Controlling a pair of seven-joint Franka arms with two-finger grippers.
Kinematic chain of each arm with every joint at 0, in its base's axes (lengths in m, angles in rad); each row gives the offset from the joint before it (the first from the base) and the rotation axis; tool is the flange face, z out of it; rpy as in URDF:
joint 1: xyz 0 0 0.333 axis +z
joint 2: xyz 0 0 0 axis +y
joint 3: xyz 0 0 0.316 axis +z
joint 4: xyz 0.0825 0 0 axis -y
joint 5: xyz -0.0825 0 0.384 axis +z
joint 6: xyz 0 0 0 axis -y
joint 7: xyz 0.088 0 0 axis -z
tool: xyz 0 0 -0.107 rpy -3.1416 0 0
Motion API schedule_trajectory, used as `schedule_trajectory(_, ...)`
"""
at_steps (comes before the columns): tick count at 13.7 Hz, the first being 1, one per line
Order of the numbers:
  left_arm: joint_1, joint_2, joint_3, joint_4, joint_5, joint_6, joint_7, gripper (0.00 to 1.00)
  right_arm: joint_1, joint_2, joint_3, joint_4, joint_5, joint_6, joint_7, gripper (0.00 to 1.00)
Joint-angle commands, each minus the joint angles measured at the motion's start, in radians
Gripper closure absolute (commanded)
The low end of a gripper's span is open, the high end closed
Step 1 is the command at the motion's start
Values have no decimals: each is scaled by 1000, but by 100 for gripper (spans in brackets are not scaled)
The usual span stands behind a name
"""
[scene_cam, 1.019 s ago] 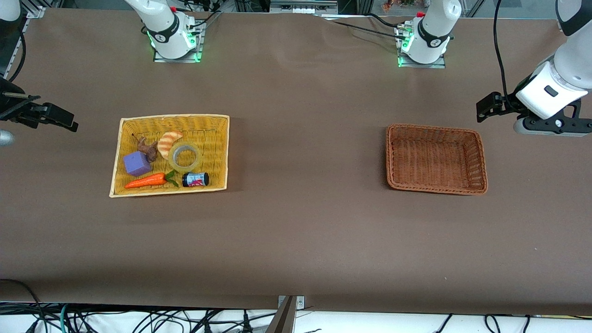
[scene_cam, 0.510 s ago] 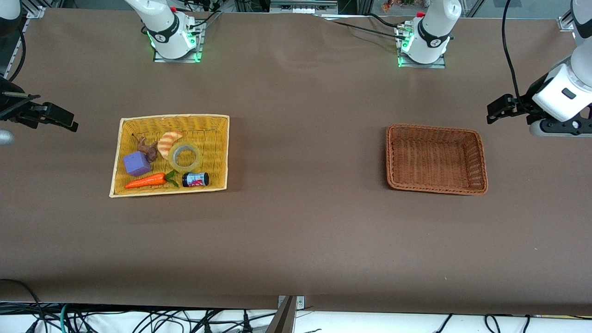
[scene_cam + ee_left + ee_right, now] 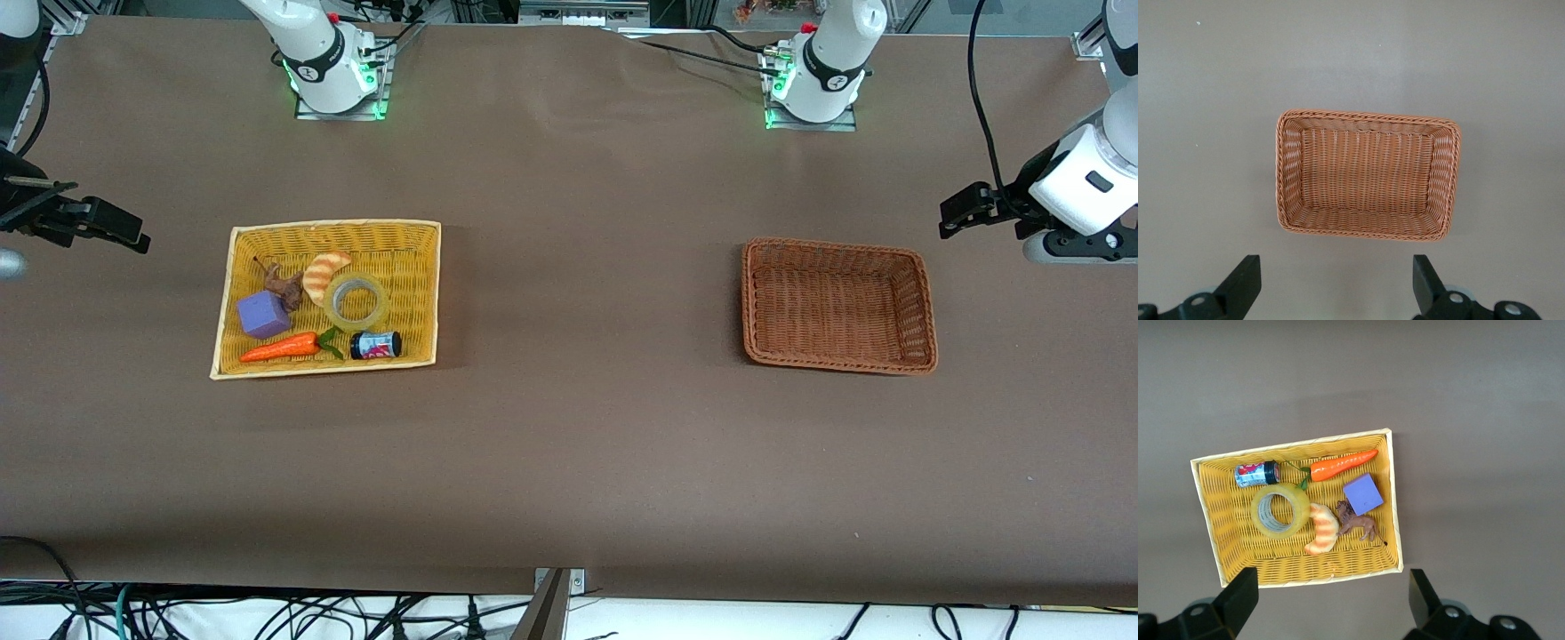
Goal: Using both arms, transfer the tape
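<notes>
Left gripper [image 3: 965, 206] has pulled back toward its end of the worktop [image 3: 587, 427], fingers spread, empty; right gripper [image 3: 93, 222] unchanged, spread, waiting. Tape [image 3: 356, 302] lies flat in the yellow basket [image 3: 425, 233], touching the croissant [image 3: 326, 271], jar [image 3: 375, 345] just beside: a grab could snag either. Only the right wrist view shows that crowding close up; the left wrist view shows the brown basket [image 3: 1368, 230] holding nothing.

Brown cloth [image 3: 587, 444] covers the whole table – matte, a few faint creases near the top edge. Black cables [image 3: 267, 613] tangle on a white floor along the near edge – a metal bracket [image 3: 558, 582] sits mid-edge. Even overhead light, soft shadows.
</notes>
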Motion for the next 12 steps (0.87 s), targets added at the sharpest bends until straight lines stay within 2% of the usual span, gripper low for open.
schedule_trajectory(1,7,10,-1,25,-18,-22,-3,0,-10,3,7,17,2,-9,-8,0)
schedule_trajectory(12,7,12,-1,25,-18,-24,9,0,-10,3,7,17,2,-9,-8,0)
